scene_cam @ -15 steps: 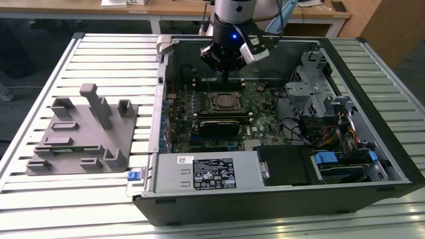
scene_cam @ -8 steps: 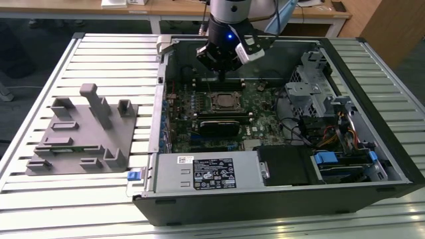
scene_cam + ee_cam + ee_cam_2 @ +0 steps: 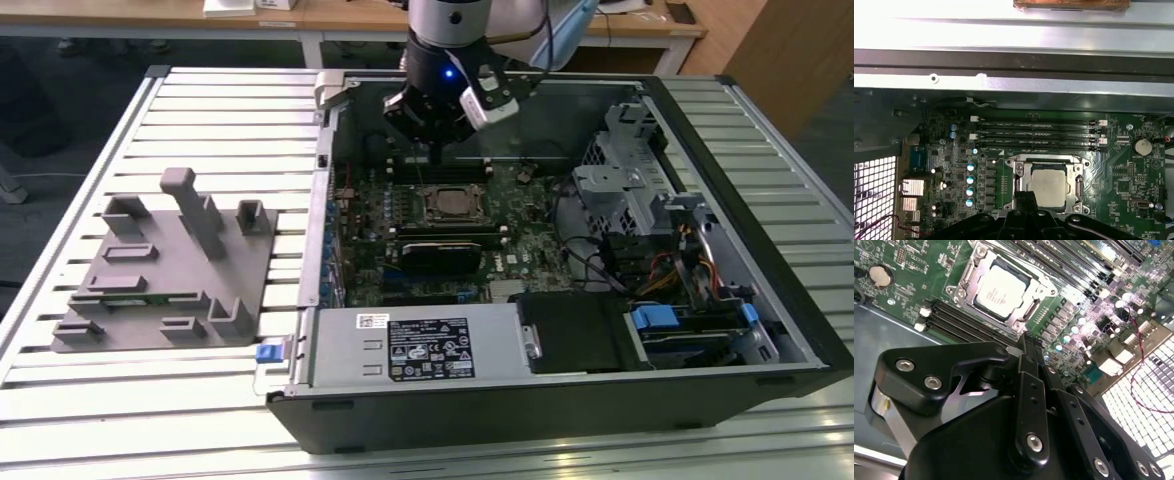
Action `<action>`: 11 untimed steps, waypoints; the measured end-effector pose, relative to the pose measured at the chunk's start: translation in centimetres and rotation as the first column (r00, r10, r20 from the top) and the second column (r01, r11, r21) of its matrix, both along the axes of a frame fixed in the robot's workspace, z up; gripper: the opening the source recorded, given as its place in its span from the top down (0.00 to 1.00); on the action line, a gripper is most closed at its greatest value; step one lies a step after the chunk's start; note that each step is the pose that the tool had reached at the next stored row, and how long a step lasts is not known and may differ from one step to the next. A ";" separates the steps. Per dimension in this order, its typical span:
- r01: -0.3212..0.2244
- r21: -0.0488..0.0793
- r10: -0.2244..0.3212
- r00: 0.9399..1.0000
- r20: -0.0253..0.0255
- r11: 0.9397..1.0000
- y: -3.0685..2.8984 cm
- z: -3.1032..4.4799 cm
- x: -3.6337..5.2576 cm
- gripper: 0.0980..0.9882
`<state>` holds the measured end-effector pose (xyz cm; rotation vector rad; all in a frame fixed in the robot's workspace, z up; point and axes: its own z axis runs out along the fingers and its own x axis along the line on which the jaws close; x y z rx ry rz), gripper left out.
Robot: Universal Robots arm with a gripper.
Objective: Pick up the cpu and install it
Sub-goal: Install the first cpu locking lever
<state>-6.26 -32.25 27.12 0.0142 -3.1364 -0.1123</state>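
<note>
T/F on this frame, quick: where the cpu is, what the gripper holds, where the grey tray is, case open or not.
1. The cpu sits in the motherboard socket. True.
2. The gripper holds the cpu. False: the cpu lies in the socket, apart from the gripper, which hangs above the board.
3. The grey tray lies inside the case. False: it lies on the slatted table, on the exterior view's left of the case.
4. The case is open, with the board exposed. True.
5. A metal frame surrounds the cpu. True.
</note>
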 end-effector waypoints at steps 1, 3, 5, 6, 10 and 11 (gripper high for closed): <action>0.000 0.000 0.000 1.000 0.000 1.000 0.00 0.00 -0.05 0.99; 0.000 0.000 0.000 1.000 0.000 1.000 0.00 -0.01 -0.22 0.99; 0.000 0.000 0.000 1.000 0.000 1.000 0.01 -0.03 -0.43 0.99; 0.000 0.000 0.000 1.000 0.000 1.000 0.02 -0.04 -0.49 0.99; 0.000 0.000 0.000 1.000 0.000 1.000 0.06 -0.11 -0.78 0.99; 0.000 0.000 0.000 1.000 0.000 1.000 0.08 -0.12 -0.86 0.99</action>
